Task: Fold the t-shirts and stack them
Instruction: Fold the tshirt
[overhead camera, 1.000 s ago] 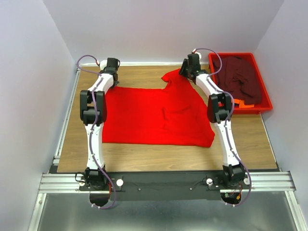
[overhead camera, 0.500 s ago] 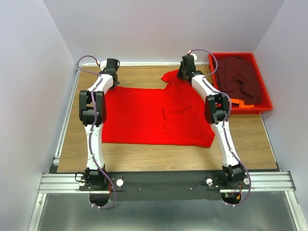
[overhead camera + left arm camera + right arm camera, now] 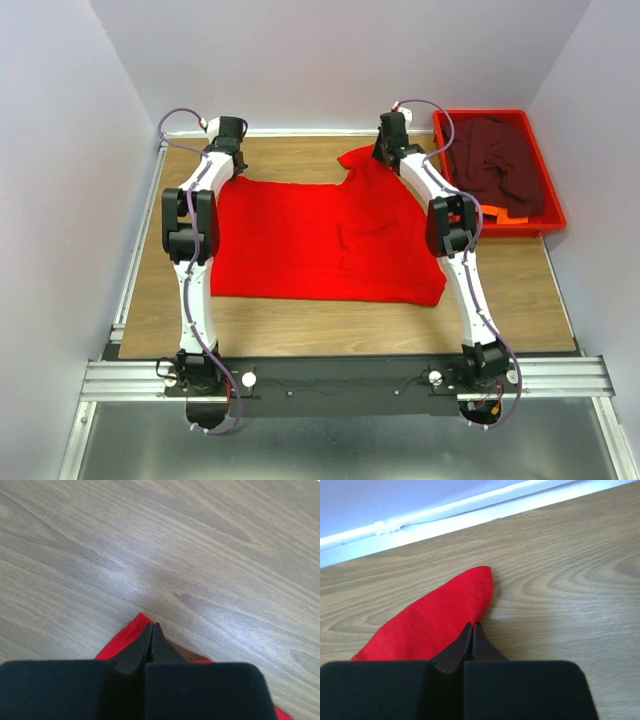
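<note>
A bright red t-shirt [image 3: 320, 240] lies spread flat over the middle of the wooden table. At its far left corner my left gripper [image 3: 231, 142] points down; in the left wrist view its jaws [image 3: 151, 626] are shut with a red corner [image 3: 122, 641] pinched under the tips. My right gripper [image 3: 388, 147] is at the far right sleeve [image 3: 360, 158], and its jaws [image 3: 471, 625] are shut on the sleeve's edge [image 3: 437, 622]. A dark maroon t-shirt [image 3: 497, 165] lies crumpled in the tray.
The red plastic tray [image 3: 495, 114] sits at the far right of the table, with something orange [image 3: 507, 214] under the maroon cloth. Walls stand close at the back and both sides; a white baseboard [image 3: 445, 517] runs just beyond the right gripper.
The right gripper's jaws have closed onto the sleeve edge after shifting slightly left. The left gripper stayed shut and the shirt's far left corner has moved up slightly with it.
</note>
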`<state>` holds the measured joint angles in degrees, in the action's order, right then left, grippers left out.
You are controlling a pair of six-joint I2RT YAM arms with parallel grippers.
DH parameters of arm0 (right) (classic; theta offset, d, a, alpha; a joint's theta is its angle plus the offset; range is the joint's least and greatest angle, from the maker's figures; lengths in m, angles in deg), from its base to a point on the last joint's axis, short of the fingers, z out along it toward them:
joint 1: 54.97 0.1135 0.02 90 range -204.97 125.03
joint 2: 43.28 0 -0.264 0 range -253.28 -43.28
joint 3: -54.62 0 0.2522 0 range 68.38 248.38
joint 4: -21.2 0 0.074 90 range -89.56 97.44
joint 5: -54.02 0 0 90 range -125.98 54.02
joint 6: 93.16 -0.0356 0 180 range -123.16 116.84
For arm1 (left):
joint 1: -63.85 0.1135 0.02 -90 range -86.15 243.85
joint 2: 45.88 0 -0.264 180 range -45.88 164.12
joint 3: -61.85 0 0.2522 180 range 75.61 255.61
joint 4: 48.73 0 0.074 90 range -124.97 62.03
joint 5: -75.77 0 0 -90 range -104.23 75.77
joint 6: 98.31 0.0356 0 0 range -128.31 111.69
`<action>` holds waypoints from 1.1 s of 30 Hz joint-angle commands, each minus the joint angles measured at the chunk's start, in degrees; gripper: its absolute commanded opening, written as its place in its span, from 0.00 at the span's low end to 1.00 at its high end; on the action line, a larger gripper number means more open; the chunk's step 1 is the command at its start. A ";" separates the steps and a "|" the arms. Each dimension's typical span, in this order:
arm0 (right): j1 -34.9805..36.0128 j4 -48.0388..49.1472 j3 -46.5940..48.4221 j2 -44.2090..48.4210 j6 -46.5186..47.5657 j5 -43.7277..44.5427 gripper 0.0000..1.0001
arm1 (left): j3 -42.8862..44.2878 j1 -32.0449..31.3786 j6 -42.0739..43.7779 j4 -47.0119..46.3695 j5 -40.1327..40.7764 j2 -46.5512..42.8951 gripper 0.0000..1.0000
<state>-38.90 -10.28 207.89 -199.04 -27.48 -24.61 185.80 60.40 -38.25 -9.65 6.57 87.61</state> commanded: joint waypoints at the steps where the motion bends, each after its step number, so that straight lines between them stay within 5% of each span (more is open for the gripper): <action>1: -1.66 0.75 -0.45 4.32 1.73 3.04 0.00 | 0.64 0.54 1.37 -2.12 -0.41 -3.15 0.00; 18: -2.63 3.04 -13.72 17.77 1.73 1.28 0.00 | -2.61 2.92 1.46 -4.49 -2.69 -5.26 0.00; 33: -2.63 5.85 -42.63 39.12 -2.31 0.75 0.00 | -15.52 2.92 0.05 -8.80 -3.75 -16.15 0.00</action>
<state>-41.43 -5.86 171.10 -166.06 -27.59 -24.26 172.78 62.98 -37.70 -15.92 3.20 77.03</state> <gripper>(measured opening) 0.008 0.005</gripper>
